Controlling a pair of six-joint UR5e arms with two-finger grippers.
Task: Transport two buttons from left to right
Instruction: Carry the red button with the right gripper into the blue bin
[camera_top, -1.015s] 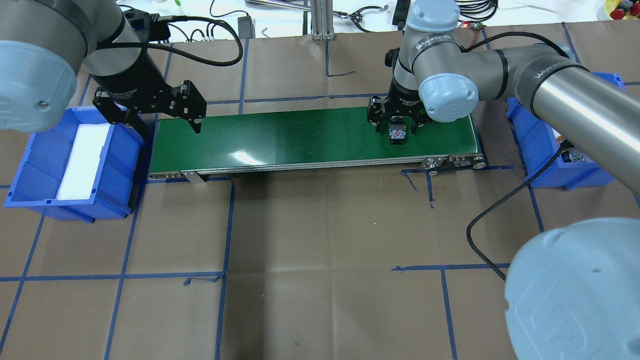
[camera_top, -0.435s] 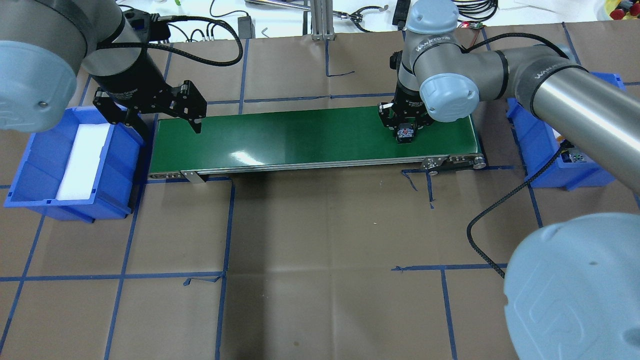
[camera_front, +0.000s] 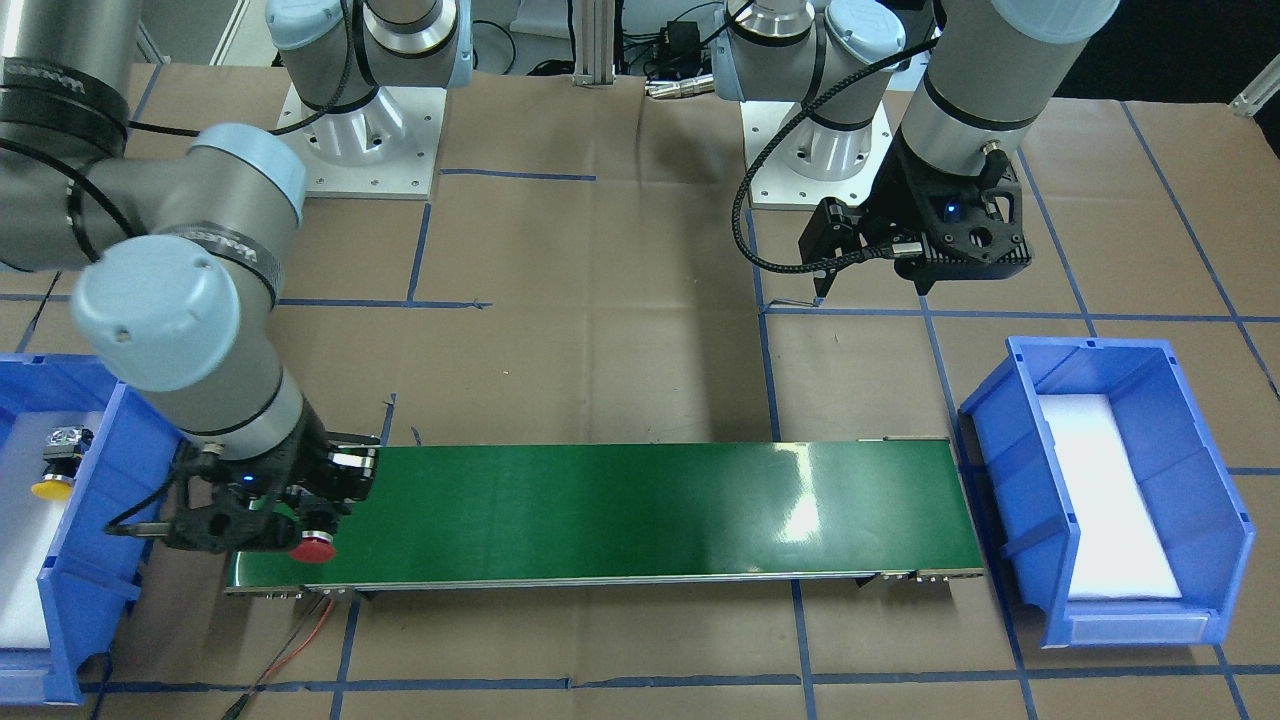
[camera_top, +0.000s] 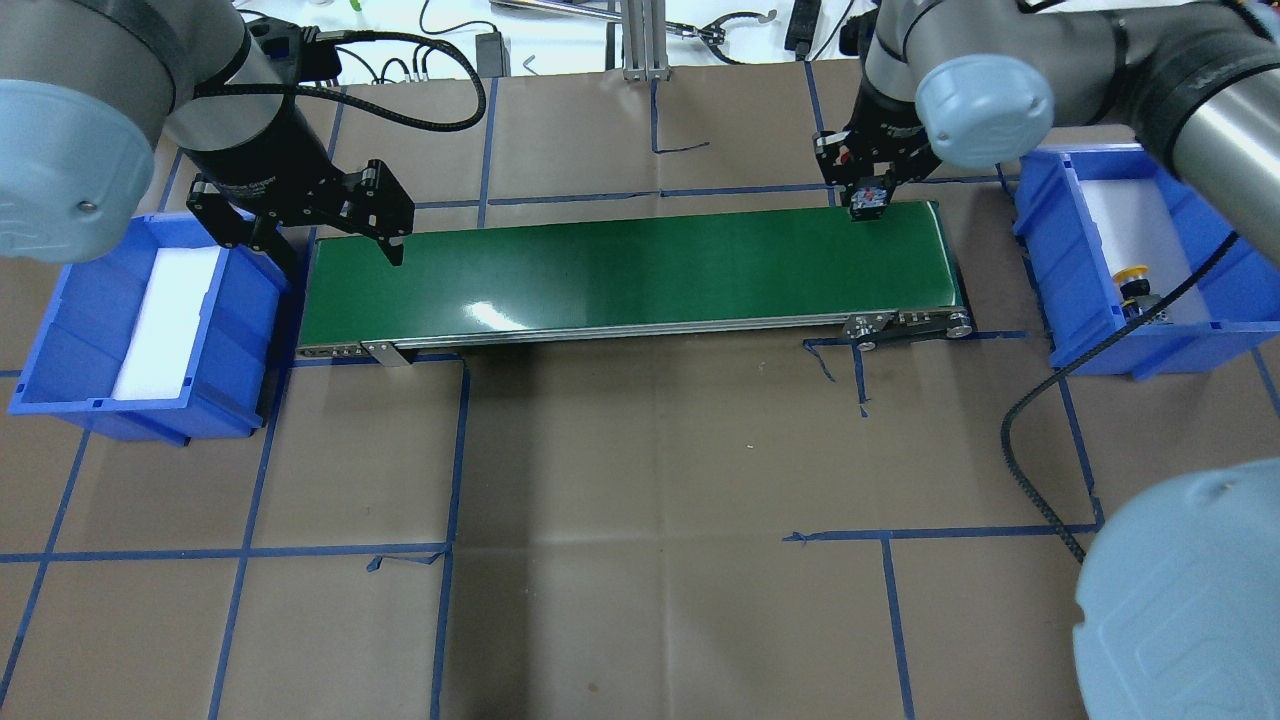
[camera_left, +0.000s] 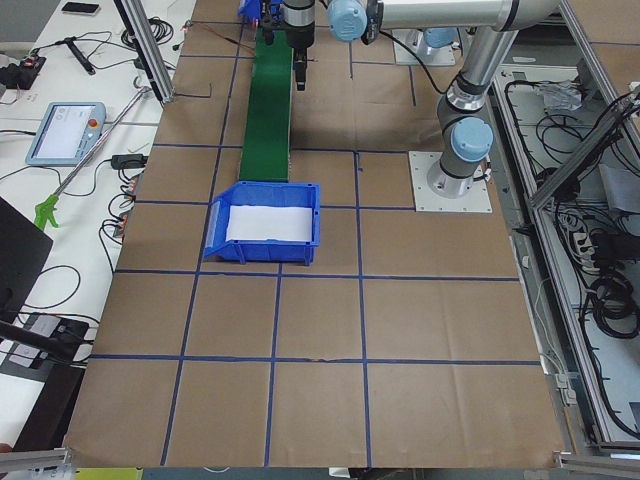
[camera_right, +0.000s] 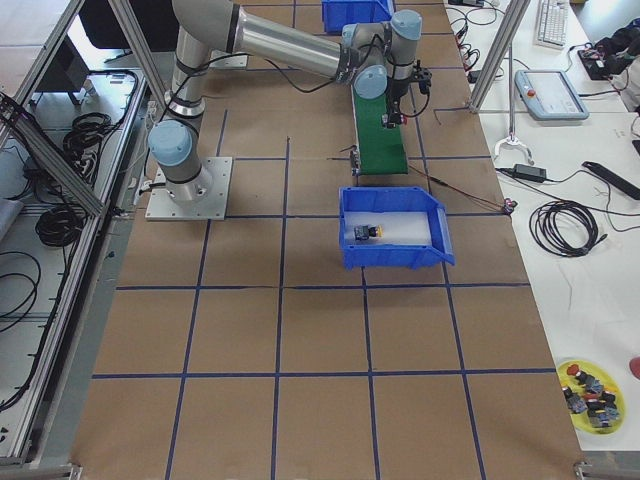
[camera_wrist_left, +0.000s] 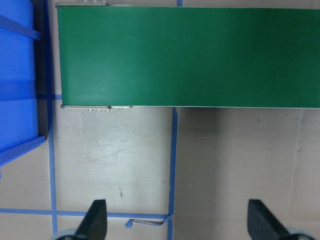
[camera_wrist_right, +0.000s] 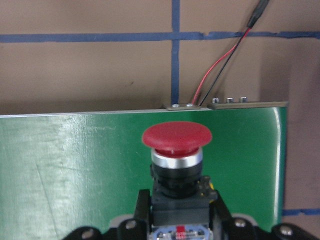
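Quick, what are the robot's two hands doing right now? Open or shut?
The left gripper is open, holding nothing.
The right gripper is shut on the red button.

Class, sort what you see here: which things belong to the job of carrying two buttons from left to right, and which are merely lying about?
Belong to the job:
red button, gripped by the right end effector; yellow button in the right blue bin; left blue bin; green conveyor belt; open left end effector.

Lying about:
teach pendant; yellow dish of small parts; coiled black cable.
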